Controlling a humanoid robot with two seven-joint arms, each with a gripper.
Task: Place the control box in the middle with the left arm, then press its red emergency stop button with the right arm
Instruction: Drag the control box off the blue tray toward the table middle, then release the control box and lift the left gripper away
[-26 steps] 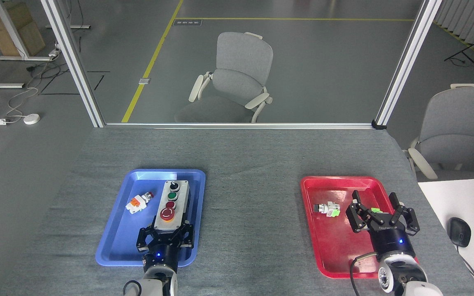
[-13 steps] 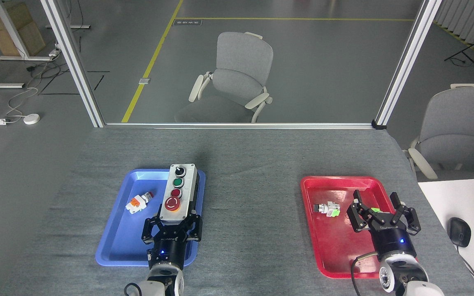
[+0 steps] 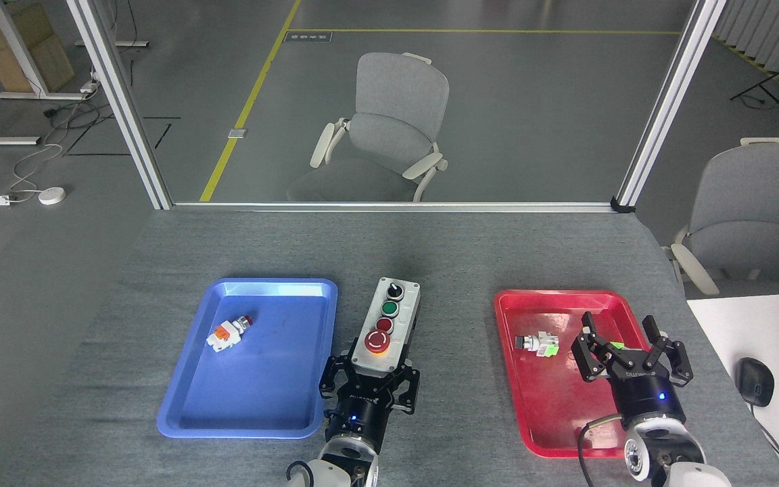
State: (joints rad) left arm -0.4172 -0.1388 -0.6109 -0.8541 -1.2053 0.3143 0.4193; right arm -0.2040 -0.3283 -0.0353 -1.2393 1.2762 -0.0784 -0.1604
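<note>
The control box (image 3: 387,324), pale grey on top with a black base, is held over the bare grey cloth (image 3: 443,270) between the two trays. My left gripper (image 3: 370,377) is shut on its near end. Its row runs from a black knob at the far end through a green button and a small red button to the red emergency stop button (image 3: 378,341) with its yellow ring, nearest the gripper. Whether the box touches the cloth I cannot tell. My right gripper (image 3: 625,343) stands open above the red tray (image 3: 545,406), holding nothing.
The blue tray (image 3: 254,399) on the left holds a small orange-white push-button (image 3: 227,331). In the red tray lies a small part (image 3: 538,343) with a green piece. A white desk with a mouse (image 3: 754,380) borders the table on the right.
My left gripper has lifted the control box out of the blue tray and carried it right, to between the trays. The right gripper has stayed in place.
</note>
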